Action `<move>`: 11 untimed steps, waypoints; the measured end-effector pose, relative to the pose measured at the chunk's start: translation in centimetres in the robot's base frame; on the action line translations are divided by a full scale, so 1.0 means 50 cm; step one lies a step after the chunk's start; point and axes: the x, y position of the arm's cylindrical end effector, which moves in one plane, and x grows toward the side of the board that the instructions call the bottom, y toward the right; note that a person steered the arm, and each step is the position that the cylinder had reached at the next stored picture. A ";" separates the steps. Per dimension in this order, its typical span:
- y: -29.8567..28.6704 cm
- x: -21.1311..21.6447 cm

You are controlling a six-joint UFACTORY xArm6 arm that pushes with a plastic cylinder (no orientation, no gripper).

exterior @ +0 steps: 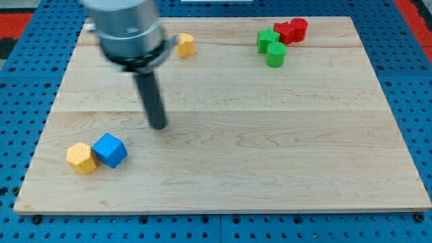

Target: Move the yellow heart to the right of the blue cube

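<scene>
Camera view: my tip (158, 125) on tabletop (270, 148), above-right of blue cube (110, 150); no jaws fitted, state untellable.

Single high, oblique view over whole board (270, 135)

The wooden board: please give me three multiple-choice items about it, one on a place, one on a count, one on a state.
1. Where is my tip?
A. above-right of the blue cube
B. touching a red block
C. below the blue cube

2. How many green blocks are there?
A. one
B. two
C. four

3. The yellow block at lower left is
A. touching the blue cube
B. far from it
C. stacked on it

Answers: 1 A, the rod ends apart, up-right of the cube. 2 B, two green pieces sit together. 3 A, their sides meet.
</scene>
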 end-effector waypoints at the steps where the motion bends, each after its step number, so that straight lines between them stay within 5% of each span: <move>1: 0.098 -0.096; 3: 0.142 -0.371; 4: 0.095 -0.425; 5: -0.029 -0.441; 6: -0.042 -0.312; 9: 0.059 -0.484; 11: 0.076 -0.302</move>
